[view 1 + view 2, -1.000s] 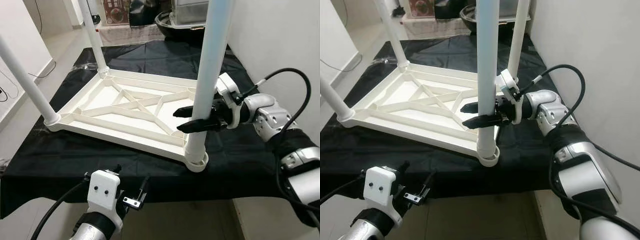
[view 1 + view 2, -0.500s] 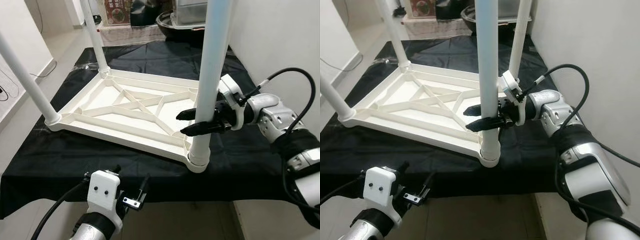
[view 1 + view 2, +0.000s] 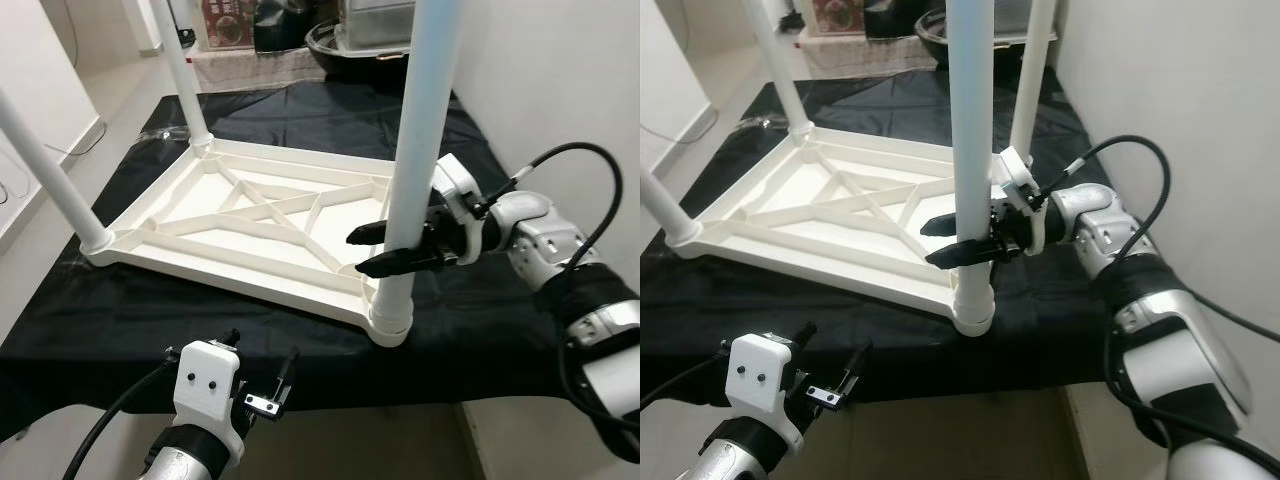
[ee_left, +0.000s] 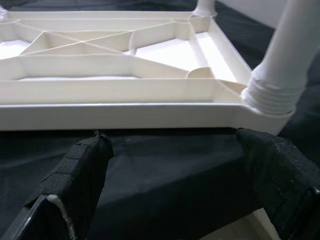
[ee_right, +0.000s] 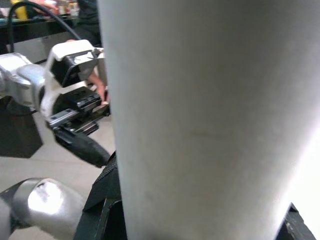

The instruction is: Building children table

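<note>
**Near-right leg in the socket, right tool around it**

Left eye view: white children's tabletop lying upside down on a black-draped table, ribs up. Four white legs standing in the corner sockets: far left, near left, far right mostly hidden behind the near-right leg. Right tool closed around that near-right leg just above its threaded collar, one black finger on each side. Left tool low, near the table's front edge, fingers spread, holding nothing.

Right eye view: same layout; far-right leg plain here. Probably near the end: all legs in place, this last one likely being tightened; turning the table upright left.

Left wrist view: spread finger pads facing the tabletop's near rim and collar.

Right wrist view: leg close up between the fingers.

No readable writing; a red label far behind, illegible.
</note>
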`<state>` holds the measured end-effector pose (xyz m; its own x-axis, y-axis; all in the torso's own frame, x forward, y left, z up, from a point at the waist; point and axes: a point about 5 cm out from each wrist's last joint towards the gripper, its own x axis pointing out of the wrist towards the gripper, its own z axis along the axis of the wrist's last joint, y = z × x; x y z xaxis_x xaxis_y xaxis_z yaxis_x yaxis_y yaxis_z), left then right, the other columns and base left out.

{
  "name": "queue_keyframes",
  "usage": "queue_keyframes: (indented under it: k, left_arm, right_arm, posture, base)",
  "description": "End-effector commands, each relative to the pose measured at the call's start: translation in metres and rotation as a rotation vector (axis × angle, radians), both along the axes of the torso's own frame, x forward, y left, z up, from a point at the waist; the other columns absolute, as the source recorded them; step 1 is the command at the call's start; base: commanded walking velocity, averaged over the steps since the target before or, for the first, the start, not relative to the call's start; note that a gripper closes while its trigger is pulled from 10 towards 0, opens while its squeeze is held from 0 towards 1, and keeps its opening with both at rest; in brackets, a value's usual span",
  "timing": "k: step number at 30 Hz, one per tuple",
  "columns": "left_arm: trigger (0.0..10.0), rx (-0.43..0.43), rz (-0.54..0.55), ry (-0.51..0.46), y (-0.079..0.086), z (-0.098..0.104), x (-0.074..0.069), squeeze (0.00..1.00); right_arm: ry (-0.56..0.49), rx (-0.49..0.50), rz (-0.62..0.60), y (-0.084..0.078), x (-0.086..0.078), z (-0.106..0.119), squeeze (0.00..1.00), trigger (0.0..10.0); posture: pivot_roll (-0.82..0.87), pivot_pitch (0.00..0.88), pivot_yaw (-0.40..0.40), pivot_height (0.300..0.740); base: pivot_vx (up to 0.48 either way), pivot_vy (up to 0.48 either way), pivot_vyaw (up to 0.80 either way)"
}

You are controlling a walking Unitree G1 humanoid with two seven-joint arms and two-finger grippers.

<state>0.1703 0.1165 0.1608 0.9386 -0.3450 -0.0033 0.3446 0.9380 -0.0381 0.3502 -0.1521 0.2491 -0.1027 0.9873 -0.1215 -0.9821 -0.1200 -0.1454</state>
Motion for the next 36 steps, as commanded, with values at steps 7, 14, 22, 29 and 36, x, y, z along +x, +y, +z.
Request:
queue_keyframes:
  k: [7, 14, 22, 29, 36]
  left_arm:
    - [10.0, 0.011, 0.003, -0.001, 0.001, -0.001, 0.001, 0.0]
    - [10.0, 0.016, 0.004, -0.007, 0.002, -0.001, 0.003, 0.0]
    - [10.0, 0.017, 0.009, -0.007, 0.001, -0.003, 0.005, 0.0]
    - [10.0, 0.015, 0.018, -0.014, 0.001, -0.003, 0.007, 0.0]
    - [10.0, 0.022, 0.027, -0.019, 0.003, -0.002, 0.009, 0.0]
  right_arm:
    - [-0.065, -0.033, -0.266, 0.016, 0.015, -0.028, 0.0, 10.0]
    - [-0.111, -0.032, -0.624, 0.035, 0.037, -0.033, 0.0, 10.0]
    - [-0.021, -0.01, -0.9, 0.063, 0.05, -0.041, 0.0, 10.0]
    - [0.173, 0.08, -1.151, 0.075, 0.058, -0.046, 0.0, 10.0]
    - [0.132, 0.178, -1.368, 0.078, 0.061, -0.038, 0.0, 10.0]
  posture:
    - [0.11, 0.134, 0.033, 0.74]
    - [0.1, 0.123, 0.034, 0.74]
    - [0.09, 0.115, 0.031, 0.74]
    - [0.09, 0.113, 0.024, 0.74]
    - [0.09, 0.125, 0.019, 0.74]
  base:
    - [0.0, 0.0, 0.0]
    - [0.0, 0.0, 0.0]
    - [0.0, 0.0, 0.0]
    - [0.0, 0.0, 0.0]
    - [0.0, 0.0, 0.0]
